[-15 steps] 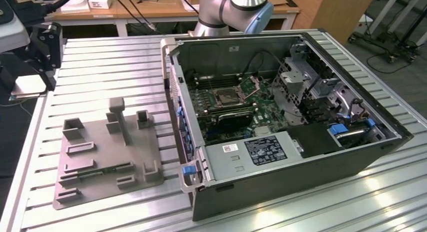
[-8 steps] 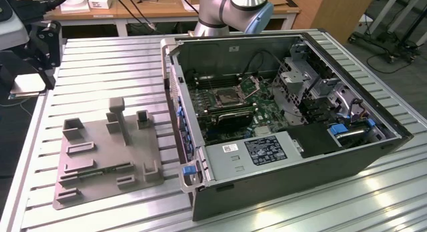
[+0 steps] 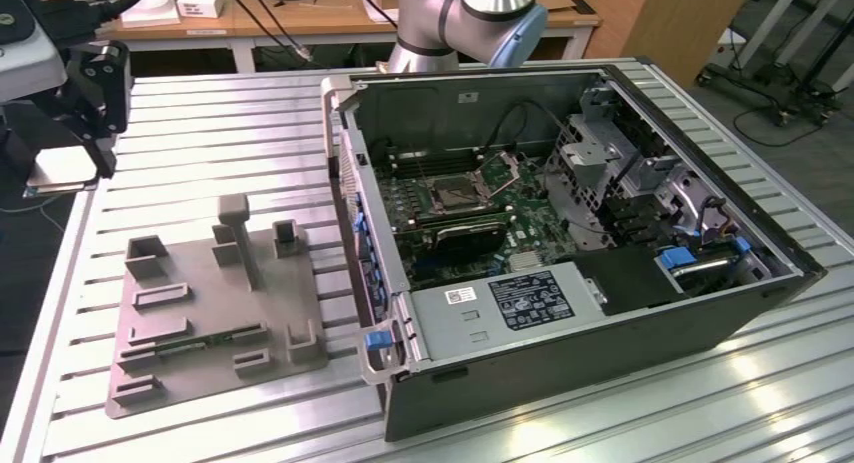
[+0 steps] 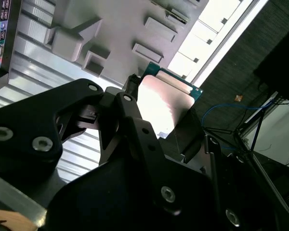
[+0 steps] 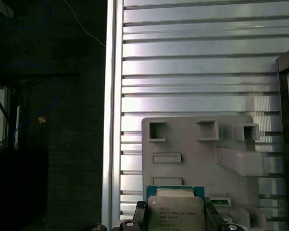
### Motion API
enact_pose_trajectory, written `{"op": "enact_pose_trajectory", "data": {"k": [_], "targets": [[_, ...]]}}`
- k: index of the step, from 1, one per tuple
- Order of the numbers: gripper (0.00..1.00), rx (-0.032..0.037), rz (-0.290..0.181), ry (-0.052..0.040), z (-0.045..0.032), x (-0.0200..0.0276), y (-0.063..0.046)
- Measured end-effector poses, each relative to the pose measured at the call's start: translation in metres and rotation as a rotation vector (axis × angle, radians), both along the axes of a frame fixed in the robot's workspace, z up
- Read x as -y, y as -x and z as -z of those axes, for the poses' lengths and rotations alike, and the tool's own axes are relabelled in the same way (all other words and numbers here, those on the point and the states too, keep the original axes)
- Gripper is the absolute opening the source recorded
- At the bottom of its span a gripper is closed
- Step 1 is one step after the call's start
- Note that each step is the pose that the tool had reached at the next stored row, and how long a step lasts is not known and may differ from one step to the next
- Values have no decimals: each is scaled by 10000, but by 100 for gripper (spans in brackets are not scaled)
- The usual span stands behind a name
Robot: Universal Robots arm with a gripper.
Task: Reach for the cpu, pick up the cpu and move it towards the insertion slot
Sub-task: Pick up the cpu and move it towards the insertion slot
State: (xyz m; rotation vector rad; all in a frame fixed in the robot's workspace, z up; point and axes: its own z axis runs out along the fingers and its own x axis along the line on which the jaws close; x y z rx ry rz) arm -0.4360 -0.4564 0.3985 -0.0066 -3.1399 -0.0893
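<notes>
1. The jaws are closed onto the cpu and grip it by two opposite edges, parted only as far as the chip is wide.
2. In the first wrist view a black finger presses against each side of the chip, and its flat top faces the camera.
3. In the second wrist view the gripper shows as black jointed links with silver bolts, with the chip standing out beyond the fingertips.
4. The cpu is a small flat square. Its top is a silvery-white metal plate with rounded corners and a slightly raised centre.
5. A thin green board edge frames the plate and is clearest along the side away from the gripper. Faint dark print crosses the metal top.
6. In the exterior view the chip is held at the exterior view's left, by the edge of the ribbed metal table and off the grey tray.
7. The tray lies flat on the table and has raised blocks and shallow recesses. A thin green memory stick lies in one of its slots.
8. The insertion slot is a square, silver-framed socket with a dark centre, and its hinged bracket is tipped up. It sits inside the open computer case, well apart from the held chip.
</notes>
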Motion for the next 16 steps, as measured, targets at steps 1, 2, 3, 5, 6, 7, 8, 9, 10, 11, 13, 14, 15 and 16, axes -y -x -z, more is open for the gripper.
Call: {"op": "enact_pose_trajectory", "data": {"k": [1,2,3,5,6,7,8,9,10,11,13,14,15,16], "targets": [[55,1,-1,0,0,0,-3],[55,0,0,0,0,0,-6],[55,1,-1,-1,0,0,-10],[55,0,0,0,0,0,-12],[55,0,0,0,0,0,-14],[55,0,0,0,0,0,-15],[55,0,0,0,0,0,-17],[55,0,0,0,0,0,-19],[55,1,0,0,1,0,-21],[55,1,0,0,1,0,-22],[55,0,0,0,0,0,-25],[55,0,0,0,0,0,-31],[55,0,0,0,0,0,-38],[55,0,0,0,0,0,-39]]}}
